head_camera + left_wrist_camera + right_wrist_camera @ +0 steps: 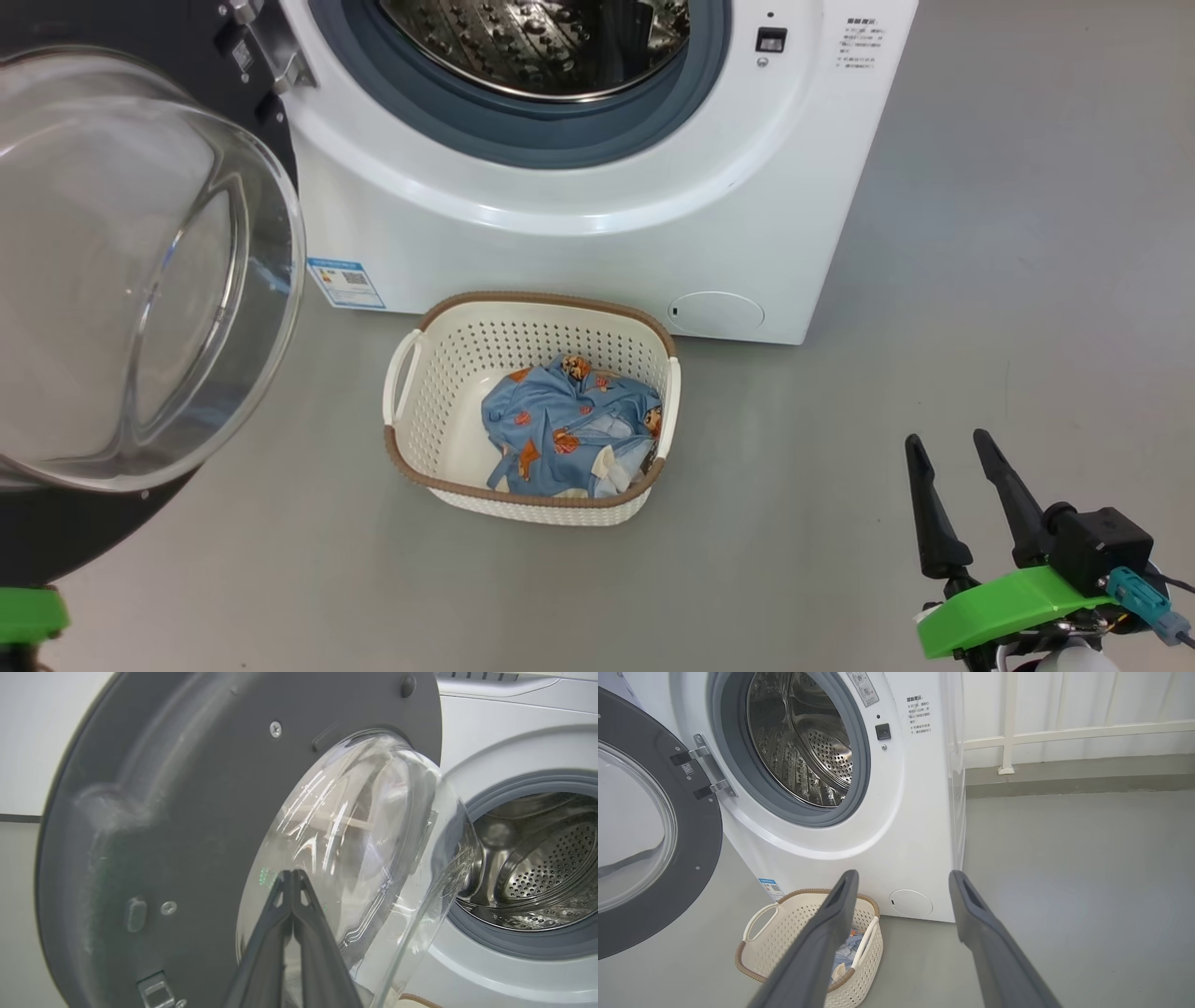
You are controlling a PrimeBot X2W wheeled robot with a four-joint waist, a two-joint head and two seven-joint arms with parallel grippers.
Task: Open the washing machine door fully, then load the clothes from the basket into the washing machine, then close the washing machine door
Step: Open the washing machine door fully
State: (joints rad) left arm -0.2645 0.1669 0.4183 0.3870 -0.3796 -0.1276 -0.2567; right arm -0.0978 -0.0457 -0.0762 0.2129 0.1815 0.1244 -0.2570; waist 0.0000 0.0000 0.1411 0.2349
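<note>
Door (140, 271) open left of washer (579, 233); clothes (569, 429) in basket (448, 373) before it. Left gripper (292, 872) clenched empty, right gripper (947, 439) released.

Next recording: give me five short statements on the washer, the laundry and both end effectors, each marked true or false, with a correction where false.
1. The washing machine door stands open. True.
2. The clothes lie inside the drum. False: they lie in the basket.
3. The right end effector is open and holds nothing. True.
4. The left end effector grips a basket handle. False: its fingers are shut together on nothing, in front of the door's glass window.
5. The basket stands on the floor in front of the washing machine. True.
</note>
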